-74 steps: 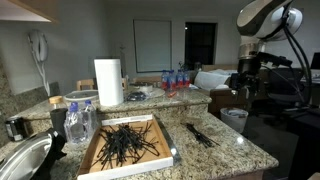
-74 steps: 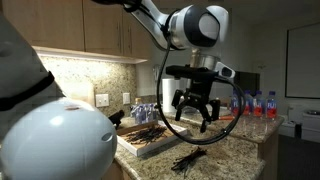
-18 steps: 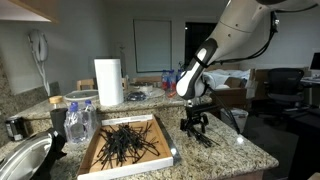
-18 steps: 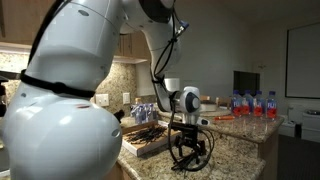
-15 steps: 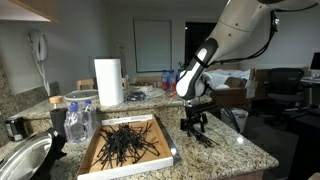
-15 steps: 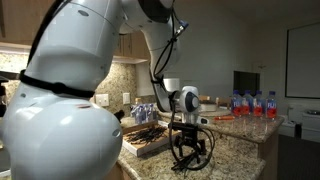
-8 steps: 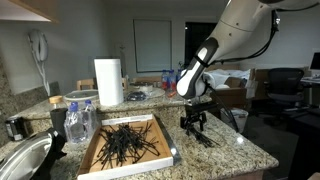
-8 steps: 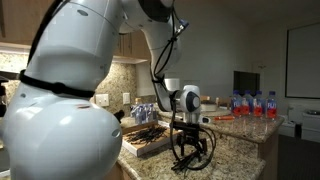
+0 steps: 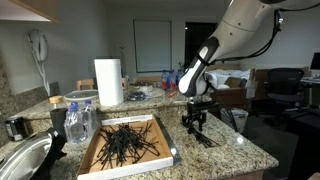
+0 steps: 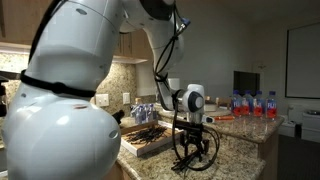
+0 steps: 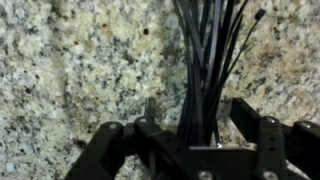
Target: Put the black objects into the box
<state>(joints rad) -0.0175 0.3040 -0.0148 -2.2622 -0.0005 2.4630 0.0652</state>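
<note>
A bundle of black zip ties (image 9: pixel 204 137) lies on the granite counter to the right of the cardboard box (image 9: pixel 98 161). It also shows in an exterior view (image 10: pixel 196 163) and in the wrist view (image 11: pixel 205 55). The box holds a pile of several black ties (image 9: pixel 126 143) and also shows in an exterior view (image 10: pixel 148 142). My gripper (image 9: pixel 196 126) points straight down over the far end of the loose bundle, also seen in an exterior view (image 10: pixel 190 150). In the wrist view my gripper (image 11: pixel 195 120) is open, with its fingers on either side of the ties.
A paper towel roll (image 9: pixel 108 82) and a clear bag of bottles (image 9: pixel 78 121) stand behind and beside the box. A metal bowl (image 9: pixel 22 160) sits at the counter's left end. Water bottles (image 10: pixel 255 104) stand on the far counter. The counter's edge is close beyond the bundle.
The arm has moved far down and across to the bundle. The ties on the counter and those in the box have not moved.
</note>
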